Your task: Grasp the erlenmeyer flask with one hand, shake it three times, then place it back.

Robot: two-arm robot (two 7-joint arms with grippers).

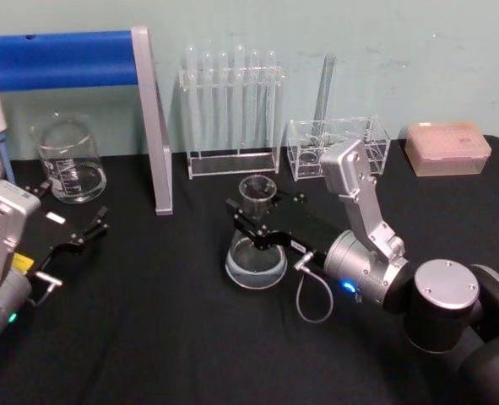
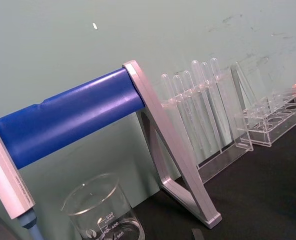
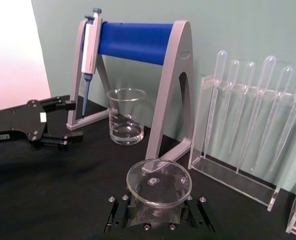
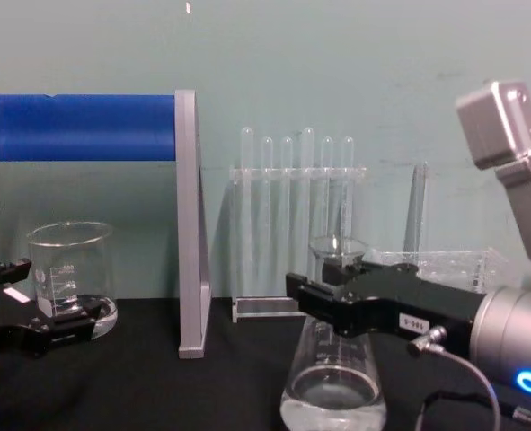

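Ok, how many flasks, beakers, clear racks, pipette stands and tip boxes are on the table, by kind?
erlenmeyer flask: 1
beaker: 1
clear racks: 2, the taller and the lower
pipette stand: 1
pink tip box: 1
Total: 6

The black table (image 1: 148, 337) carries a glass beaker (image 1: 67, 160) at the back left, a blue-barred stand (image 1: 152, 126), a test-tube rack (image 1: 232, 110), a second clear rack (image 1: 338, 148), a pink box (image 1: 447, 148) (far right) and, nearer, the erlenmeyer flask (image 1: 256, 249)
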